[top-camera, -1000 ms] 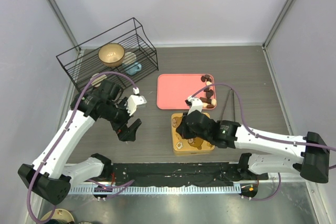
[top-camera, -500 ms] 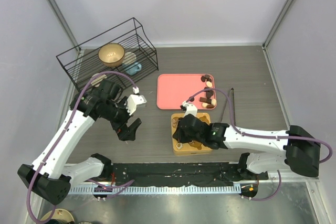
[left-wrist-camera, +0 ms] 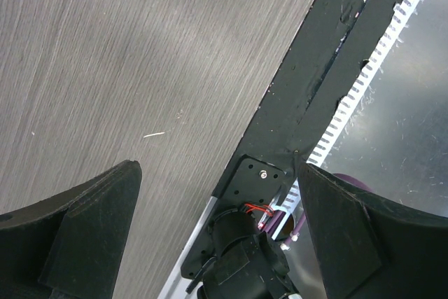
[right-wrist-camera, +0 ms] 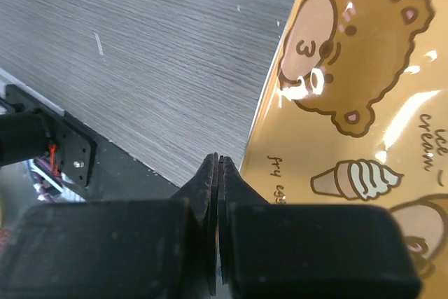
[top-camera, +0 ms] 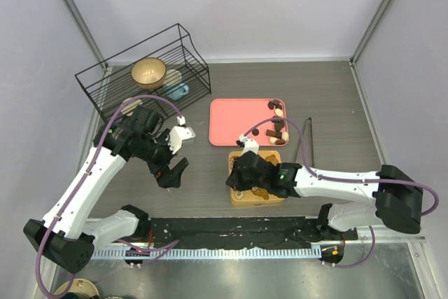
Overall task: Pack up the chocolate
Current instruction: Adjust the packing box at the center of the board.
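Right jaws pressed together, empty, at the edge of the tin (right-wrist-camera: 350,138); left jaws wide over the worktop (left-wrist-camera: 105,68). Chocolates (top-camera: 278,125) lined front-to-back along the right side of the tray (top-camera: 234,120). Right arm (top-camera: 336,181) stretched low leftward.

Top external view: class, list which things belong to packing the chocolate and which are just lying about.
Job: chocolate pieces, pink tray, gold tin.
Lying about: wire basket, gold bowl, thin dark tool.

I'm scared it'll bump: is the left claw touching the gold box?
Apart. The top view shows bare table between the left gripper and the gold box.
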Robot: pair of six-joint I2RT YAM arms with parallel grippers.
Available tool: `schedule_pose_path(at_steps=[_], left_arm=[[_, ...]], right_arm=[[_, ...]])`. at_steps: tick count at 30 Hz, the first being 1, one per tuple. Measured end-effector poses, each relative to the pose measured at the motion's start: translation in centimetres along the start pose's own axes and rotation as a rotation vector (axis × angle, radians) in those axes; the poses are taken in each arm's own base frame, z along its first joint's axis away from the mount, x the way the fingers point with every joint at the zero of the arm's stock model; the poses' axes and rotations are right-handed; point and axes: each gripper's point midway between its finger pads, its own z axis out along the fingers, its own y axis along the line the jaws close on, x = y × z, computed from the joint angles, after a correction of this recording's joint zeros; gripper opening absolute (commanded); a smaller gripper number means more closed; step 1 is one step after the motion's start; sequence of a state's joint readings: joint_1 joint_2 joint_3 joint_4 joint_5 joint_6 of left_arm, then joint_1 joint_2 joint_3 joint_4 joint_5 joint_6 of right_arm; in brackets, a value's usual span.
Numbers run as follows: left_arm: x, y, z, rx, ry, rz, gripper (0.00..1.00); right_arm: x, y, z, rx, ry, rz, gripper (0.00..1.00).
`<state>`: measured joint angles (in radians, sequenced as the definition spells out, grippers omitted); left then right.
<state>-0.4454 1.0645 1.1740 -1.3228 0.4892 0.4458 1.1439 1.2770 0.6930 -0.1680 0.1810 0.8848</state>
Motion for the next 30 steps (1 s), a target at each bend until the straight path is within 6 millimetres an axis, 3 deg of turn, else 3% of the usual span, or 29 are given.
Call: schedule_pose_path(at_steps=[4,8,12,15,21,30], left_arm=[[0.0,0.0,0.0,0.000,0.001,0.002,1.00],[0.1,0.0,0.0,0.002,0.003,0.002,1.00],[0.1,0.0,0.0,0.002,0.003,0.001,1.00],[0.1,0.0,0.0,0.002,0.003,0.001,1.00],[0.1,0.0,0.0,0.001,0.003,0.000,1.00],[0.0,0.0,-0.1,-0.001,0.001,0.002,1.00]], right_arm=[[-1.9,1.3,-1.9,-0.029,-0.047,-0.009,0.01],[-5.4,3.4,-5.0,-0.104,-0.151,0.010,0.01],[-6.7,2.5,-6.0,-0.104,-0.192,0.036,0.01],[-5.4,0.7,-4.8,-0.054,-0.156,0.033,0.01],[-0.1,-2.9,-1.6,0.043,0.013,0.016,0.01],[0.5,-2.3,-1.2,0.022,0.050,0.011,0.01]])
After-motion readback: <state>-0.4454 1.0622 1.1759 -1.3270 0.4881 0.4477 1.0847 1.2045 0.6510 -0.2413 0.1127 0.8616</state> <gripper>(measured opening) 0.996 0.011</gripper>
